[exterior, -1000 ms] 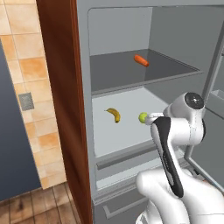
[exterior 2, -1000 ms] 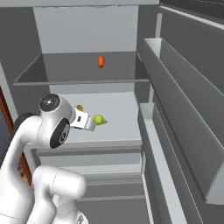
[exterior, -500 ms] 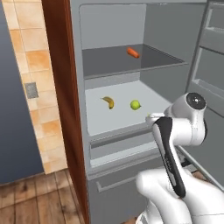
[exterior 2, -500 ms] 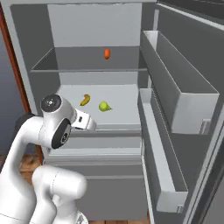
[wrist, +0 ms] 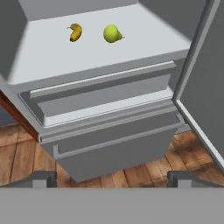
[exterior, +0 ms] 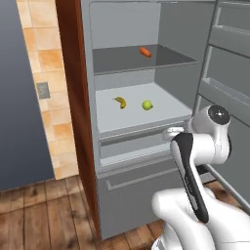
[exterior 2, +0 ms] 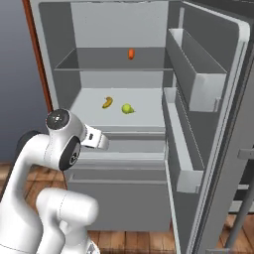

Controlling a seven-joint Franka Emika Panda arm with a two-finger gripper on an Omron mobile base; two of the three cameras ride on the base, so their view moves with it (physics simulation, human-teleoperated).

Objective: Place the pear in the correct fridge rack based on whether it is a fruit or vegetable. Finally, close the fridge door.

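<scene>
Pear: the pear (exterior: 147, 105) lies on the fridge rack (exterior: 166, 114), the white shelf, just beside the banana (exterior: 120, 102) and apart from it. From my hand camera it lies on its side, stalk end turned sideways.

Sorting: fruit is with fruit here. The carrot (exterior: 145, 52) lies alone on the darker shelf (exterior: 117, 66) above. By my judgement the placing part is done.

My pincer: my pincer (wrist: 111, 178) holds nothing. Its two tips stand wide apart at the bottom of my hand view, looking at the drawer front (wrist: 109, 148) below the rack.

Pear handling: light, firm, smooth-skinned, so likely to roll if nudged. Were I to move it again I would close across its widest part, gently, from above or from the front. I see no need to.

Fridge door: the fridge door (exterior 2: 218, 129) stands swung wide to my right, with its inner bins (exterior 2: 196, 87) facing the cabinet.

Door handling: a tall stiff panel, heavier than anything else here, and it swings on a hinge. I would not grip it. I judge a push against its outer face or free edge, far from the hinge, will serve best.

Risk: my arm stands between door and cabinet, so it must clear the opening before the door comes round.
</scene>
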